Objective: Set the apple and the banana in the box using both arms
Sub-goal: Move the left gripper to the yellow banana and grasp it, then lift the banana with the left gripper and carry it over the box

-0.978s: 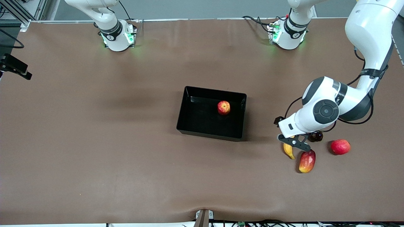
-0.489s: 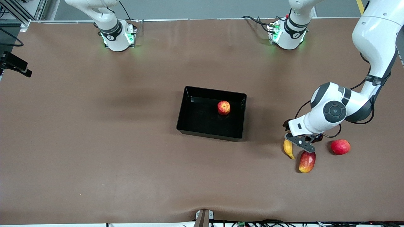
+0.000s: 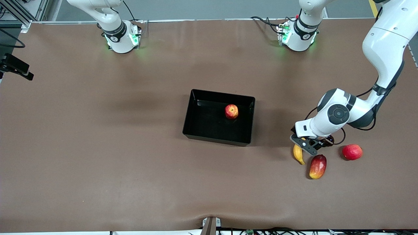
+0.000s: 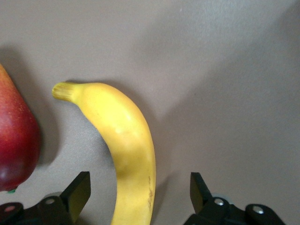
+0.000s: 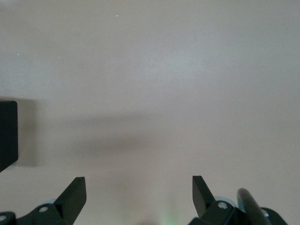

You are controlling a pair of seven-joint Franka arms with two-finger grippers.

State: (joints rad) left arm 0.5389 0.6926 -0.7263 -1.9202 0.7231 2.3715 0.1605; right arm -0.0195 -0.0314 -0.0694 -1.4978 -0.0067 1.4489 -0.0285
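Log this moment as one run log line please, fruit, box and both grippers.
apple: in box | banana: on table, between open left gripper fingers, not gripped | right gripper: open, waiting over bare table

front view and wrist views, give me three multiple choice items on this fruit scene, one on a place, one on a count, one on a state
1. Where is the apple?
A. in the box
B. beside the banana
C. held in the air

2. How many fruits lie in the box?
A. none
B. one
C. three

3. How does the left end effector stand?
A. shut on the mango-like fruit
B. open astride the banana
C. open over the box

Answers: 1 A, it sits on the black floor. 2 B, only the apple. 3 B, its fingers flank the banana without touching.
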